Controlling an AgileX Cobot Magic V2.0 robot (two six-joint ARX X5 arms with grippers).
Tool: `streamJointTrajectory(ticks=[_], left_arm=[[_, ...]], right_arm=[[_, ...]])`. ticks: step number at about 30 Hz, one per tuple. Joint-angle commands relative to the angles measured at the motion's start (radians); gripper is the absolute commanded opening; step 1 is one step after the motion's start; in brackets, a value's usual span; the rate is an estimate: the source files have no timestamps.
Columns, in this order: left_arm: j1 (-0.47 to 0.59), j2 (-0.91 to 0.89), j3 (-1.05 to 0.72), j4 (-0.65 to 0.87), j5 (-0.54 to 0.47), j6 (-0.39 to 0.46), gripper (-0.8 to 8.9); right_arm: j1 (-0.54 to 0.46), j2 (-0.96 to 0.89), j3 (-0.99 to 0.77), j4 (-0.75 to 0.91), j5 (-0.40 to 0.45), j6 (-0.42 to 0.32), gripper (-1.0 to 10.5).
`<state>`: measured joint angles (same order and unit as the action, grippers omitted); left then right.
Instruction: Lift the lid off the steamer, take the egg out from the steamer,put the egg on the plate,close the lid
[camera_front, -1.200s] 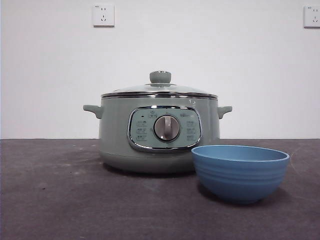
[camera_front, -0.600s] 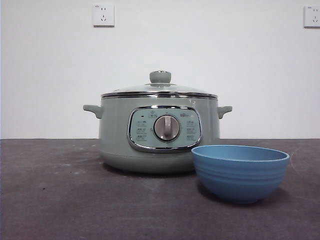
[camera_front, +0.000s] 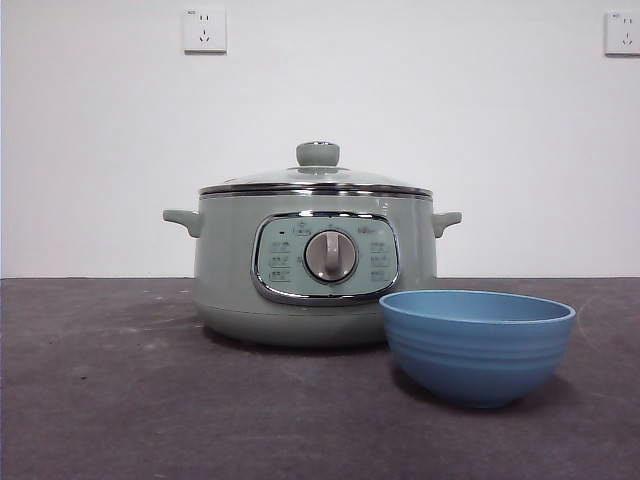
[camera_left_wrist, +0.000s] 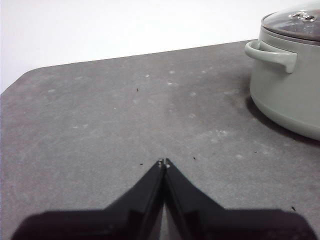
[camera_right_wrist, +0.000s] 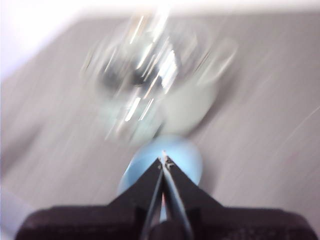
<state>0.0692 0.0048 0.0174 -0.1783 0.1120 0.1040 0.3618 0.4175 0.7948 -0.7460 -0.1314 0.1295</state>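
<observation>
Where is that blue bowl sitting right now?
In the front view, the deep round blue bowl sits on the dark table, right of and nearer than the pale green steamer pot.

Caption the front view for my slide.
Lidded sage-green steamer on a dark table, blue bowl in front, lid on.

The steamer (camera_front: 312, 270) has a smooth, satin sage-green body with a chrome-framed panel and silver dial. The lid (camera_front: 316, 178) is clear glass, chrome-rimmed. The bowl (camera_front: 477, 345) is matte blue, faintly ridged. The counter (camera_front: 110, 400) is dark grey, matt, speckled.
</observation>
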Motion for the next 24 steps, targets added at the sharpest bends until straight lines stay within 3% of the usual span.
streamJointTrajectory(ticks=[1, 4, 10, 16, 24], left_arm=[[0.003, -0.002, -0.013, 0.003, -0.004, -0.007, -0.04], [0.003, -0.003, -0.013, 0.003, -0.004, -0.007, -0.04], [0.003, -0.002, -0.013, 0.003, -0.004, -0.007, -0.04], [0.003, -0.003, -0.013, 0.003, -0.004, -0.007, -0.04], [0.003, -0.003, -0.013, 0.003, -0.004, -0.007, -0.04]], right_arm=[[-0.137, -0.042, -0.052, 0.117, -0.002, -0.037, 0.0], [-0.265, -0.135, -0.208, 0.325, -0.064, -0.056, 0.0], [-0.319, -0.276, -0.499, 0.583, -0.072, -0.087, 0.0], [-0.323, -0.397, -0.692, 0.610, -0.069, -0.089, 0.0], [-0.323, -0.416, -0.771, 0.581, -0.070, -0.087, 0.0]])
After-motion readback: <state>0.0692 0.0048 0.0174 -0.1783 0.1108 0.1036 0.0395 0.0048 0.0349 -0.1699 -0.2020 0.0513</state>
